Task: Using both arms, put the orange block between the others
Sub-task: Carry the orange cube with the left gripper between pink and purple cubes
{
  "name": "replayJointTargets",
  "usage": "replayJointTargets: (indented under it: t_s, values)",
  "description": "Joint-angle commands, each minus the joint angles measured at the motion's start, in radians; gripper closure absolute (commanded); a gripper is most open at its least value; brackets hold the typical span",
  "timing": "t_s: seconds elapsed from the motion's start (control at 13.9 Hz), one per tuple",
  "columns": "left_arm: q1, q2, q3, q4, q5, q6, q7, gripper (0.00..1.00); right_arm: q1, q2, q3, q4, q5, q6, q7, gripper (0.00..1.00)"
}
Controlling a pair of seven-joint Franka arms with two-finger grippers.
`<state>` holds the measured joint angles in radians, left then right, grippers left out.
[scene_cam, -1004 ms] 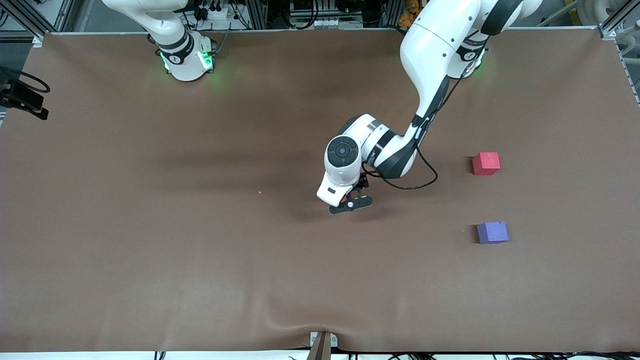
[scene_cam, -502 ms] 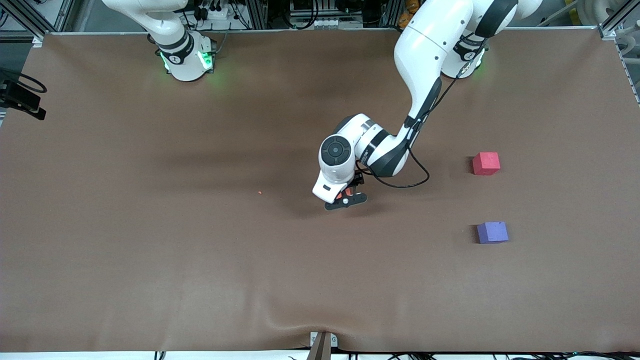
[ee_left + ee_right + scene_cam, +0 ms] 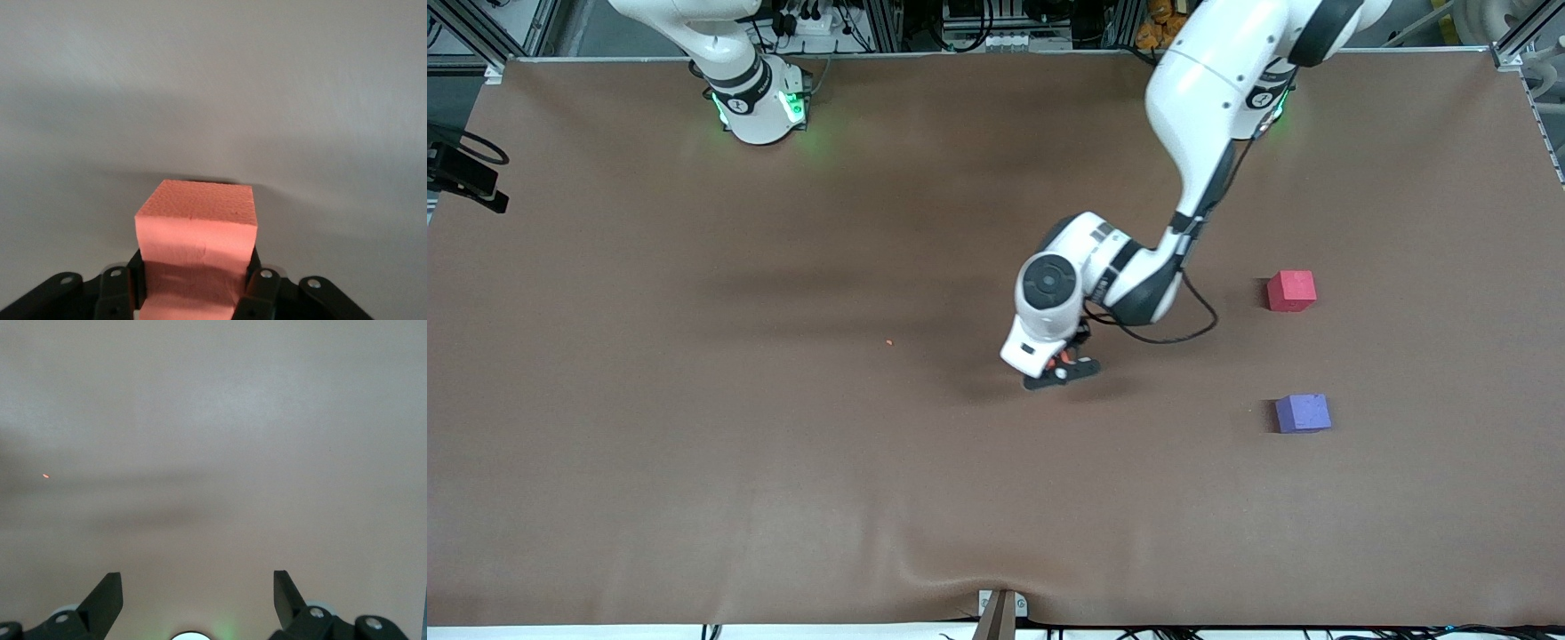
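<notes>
Left claw (image 3: 197, 293) clamped on the orange block (image 3: 197, 230), low over the middle of the brown surface (image 3: 694, 444), well apart from the red-pink cube (image 3: 1291, 291) and the purple cube (image 3: 1303, 413) toward the left arm's end. Right claw (image 3: 197, 597) spread wide, gripping nothing, waiting over bare surface.

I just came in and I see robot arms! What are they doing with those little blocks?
The left gripper is shut on the orange block, down near the middle of the brown table. The red-pink cube and the purple cube sit apart toward the left arm's end, the purple one nearer the front camera, with a gap between them. The right gripper waits, open, above bare table.
</notes>
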<state>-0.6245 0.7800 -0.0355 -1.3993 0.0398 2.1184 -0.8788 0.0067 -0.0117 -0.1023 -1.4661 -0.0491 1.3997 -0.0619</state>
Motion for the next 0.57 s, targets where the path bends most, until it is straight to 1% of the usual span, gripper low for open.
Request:
replayJointTargets:
  t_s: [0.0, 0.14, 0.22, 0.43, 0.5]
  values:
    - [0.104, -0.138, -0.006, -0.024, -0.012, -0.122, 0.14, 1.0, -0.013, -0.007, 0.007, -0.006, 0.02, -0.002, 0.014, 0.0]
    - [0.205, -0.192, -0.006, -0.029, -0.012, -0.214, 0.309, 1.0, -0.013, -0.007, 0.007, -0.006, 0.02, -0.004, 0.014, 0.0]
    - [0.259, -0.218, -0.006, -0.049, -0.012, -0.236, 0.389, 1.0, -0.013, -0.007, 0.007, -0.006, 0.02, -0.004, 0.014, 0.0]
    - [0.4, -0.301, -0.001, -0.189, 0.006, -0.232, 0.614, 1.0, -0.011, -0.007, 0.007, -0.006, 0.02, -0.002, 0.014, 0.0]
    - [0.47, -0.323, -0.004, -0.235, 0.006, -0.22, 0.694, 1.0, -0.011, -0.007, 0.007, -0.006, 0.02, -0.004, 0.014, 0.0]
